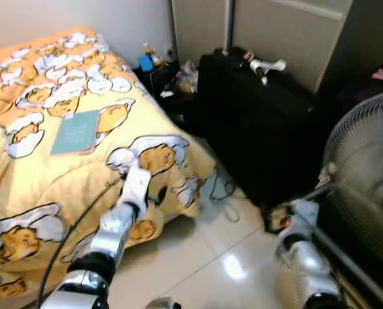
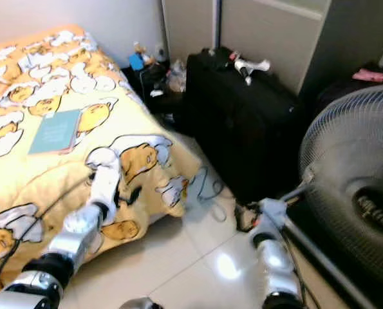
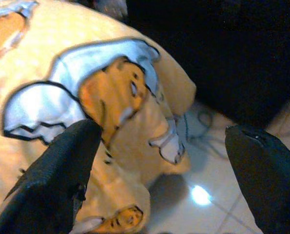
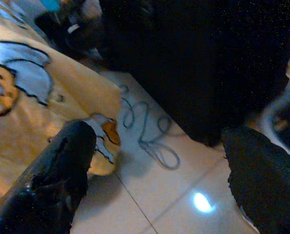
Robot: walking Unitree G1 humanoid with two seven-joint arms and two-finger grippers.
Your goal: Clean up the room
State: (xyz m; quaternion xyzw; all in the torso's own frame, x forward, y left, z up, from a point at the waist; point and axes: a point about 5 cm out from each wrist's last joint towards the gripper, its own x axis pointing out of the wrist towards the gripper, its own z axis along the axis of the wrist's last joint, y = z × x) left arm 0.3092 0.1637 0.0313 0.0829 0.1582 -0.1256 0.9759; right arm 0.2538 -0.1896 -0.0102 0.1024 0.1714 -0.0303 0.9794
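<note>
My left claw hangs wide open over the yellow blanket at the bed's corner, left of centre. My right claw is wide open above the floor, lower right, near a cable. A teal book lies on the bed, upper left.

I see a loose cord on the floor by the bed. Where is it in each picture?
Left eye view: cord on the tiles between blanket corner and black suitcase.
Right eye view: same spot.
Left wrist view: faint, beside the blanket corner.
Right wrist view: centre.
Shared landmark: the blanket corner.
</note>
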